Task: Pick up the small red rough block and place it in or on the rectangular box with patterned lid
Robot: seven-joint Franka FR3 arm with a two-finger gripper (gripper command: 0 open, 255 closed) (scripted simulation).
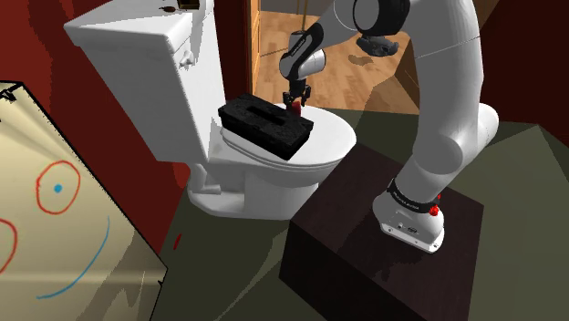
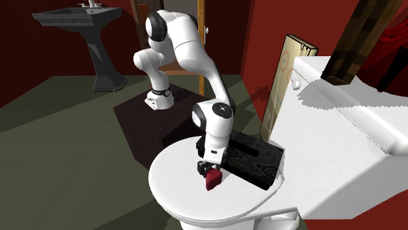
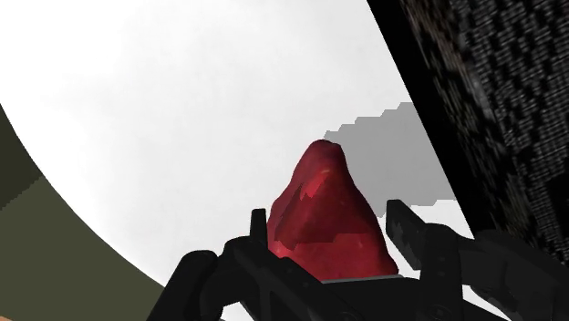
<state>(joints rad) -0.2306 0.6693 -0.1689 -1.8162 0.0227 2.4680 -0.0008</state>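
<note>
As far as I could tell, the gripper [image 3: 330, 230] was pinched shut on the small red block [image 3: 324, 214], so it was holding it, one black finger on each side. The block was lumpy, kind of cone shaped, and sat low over the white toilet lid [image 2: 189, 196]. It was just beside the black box with the patterned lid [image 2: 255, 160], not in or on it. Couldn't tell if the block touched the toilet lid, tbh. The box sat on the toilet lid, near the tank [image 1: 137, 64]. The arm's dark stand [image 1: 365, 246] was right next to the toilet.
</note>
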